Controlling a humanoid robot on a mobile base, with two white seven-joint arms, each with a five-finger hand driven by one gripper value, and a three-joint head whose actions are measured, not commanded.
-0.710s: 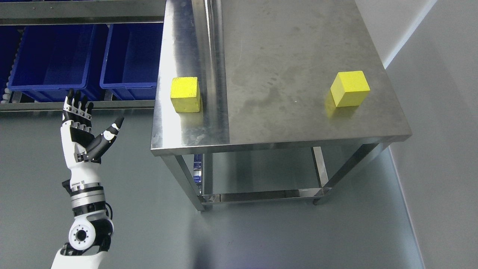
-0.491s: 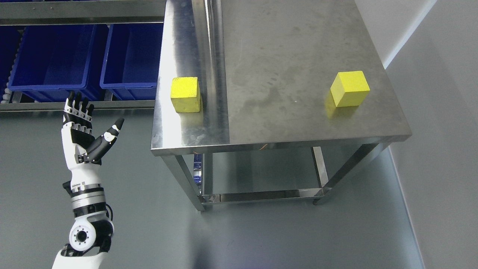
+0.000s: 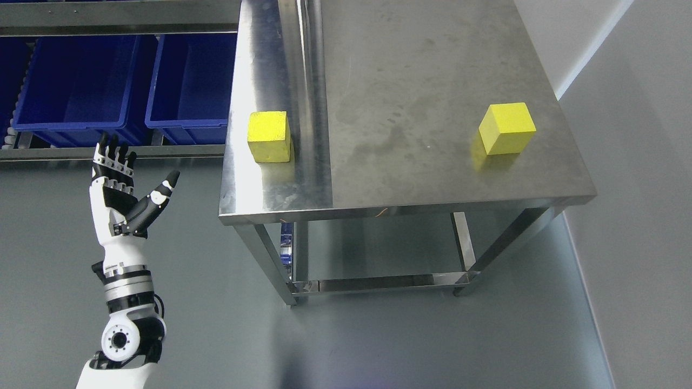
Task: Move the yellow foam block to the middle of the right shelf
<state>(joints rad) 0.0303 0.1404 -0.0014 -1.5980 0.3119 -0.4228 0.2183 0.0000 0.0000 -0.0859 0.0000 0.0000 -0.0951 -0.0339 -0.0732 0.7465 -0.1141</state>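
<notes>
Steel everywhere here: a brushed stainless-steel table (image 3: 411, 70) fills the middle of the head view, its top dull and smudged with faint watermarks, a raised seam running lengthwise down its left part, and shiny square legs with a low crossbar underneath. Two yellow foam cubes sit on it. The left yellow foam block (image 3: 268, 136), its top face finely pitted, stands on the narrow strip left of the seam, a small gap away from that seam. The right yellow foam block (image 3: 506, 128) looks smoother, turned slightly askew, near the table's right edge, throwing a yellow glow onto the metal beside it. The two are well apart.

Over on the left, behind a grey metal shelf rail, two deep blue plastic bins (image 3: 75, 86) stand side by side; what shows of their insides looks bare, though their tops are cut off by the rail above.

And the white-and-black robot left hand (image 3: 120, 186) is raised over the grey floor, back of the hand up, fingers spread and straight, thumb angled out toward the table, holding nothing. It is well clear of the table and of either block.

Compared with half a second back, almost nothing: the hand has crept the slightest bit, and the blocks have not budged.
</notes>
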